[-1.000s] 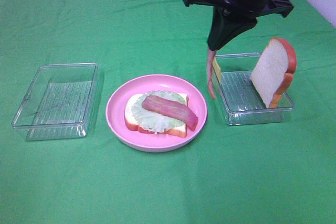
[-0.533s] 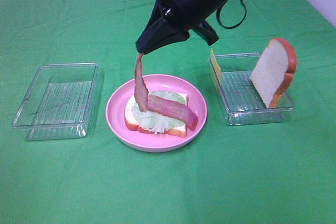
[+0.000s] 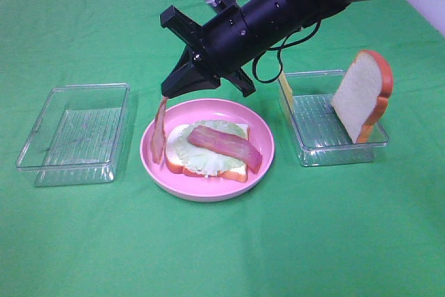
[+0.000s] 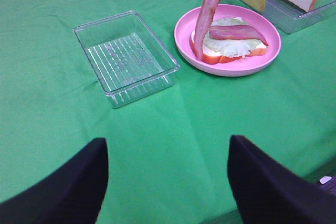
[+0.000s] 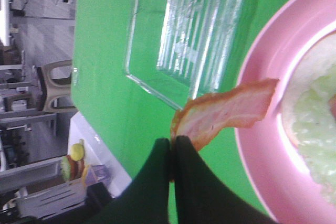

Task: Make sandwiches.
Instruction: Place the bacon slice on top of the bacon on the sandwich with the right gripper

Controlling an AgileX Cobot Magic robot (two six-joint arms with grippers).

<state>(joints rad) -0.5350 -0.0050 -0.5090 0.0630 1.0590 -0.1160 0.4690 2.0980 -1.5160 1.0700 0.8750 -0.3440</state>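
Pink-red bacon, the held strip [image 3: 159, 137], hangs from the right gripper [image 3: 167, 93]. Its jaws are pressed together on the strip's upper end. The arm reaches across the middle, so the fingertips sit over the far rim of the plate [image 3: 208, 196], on the side away from the arm's own base.

The strip's long axis runs almost straight down from the fingertips, tilted a little. Its free end is at the rim, just beside the edge of the bread [image 3: 175, 163]. I cannot tell whether it touches either one.

The open sandwich lies below the gripper and back toward the arm's own side. It is bread, then lettuce [image 3: 198, 163], then the laid strip [image 3: 226, 145] slanting across it. By my reading the coming move turns on that offset. The gripper has to come back over the lettuce and sink, so the hanging strip folds down flat alongside the laid strip, not on the rim.

Further along the same side of the gripper, well apart, a tray [image 3: 306, 154] holds the cheese [image 3: 285, 88] and the top slice [image 3: 361, 95].

The left gripper [image 4: 168, 142] is spread wide and holds nothing. It is much farther from the plate, so the right arm is the one placed for this.
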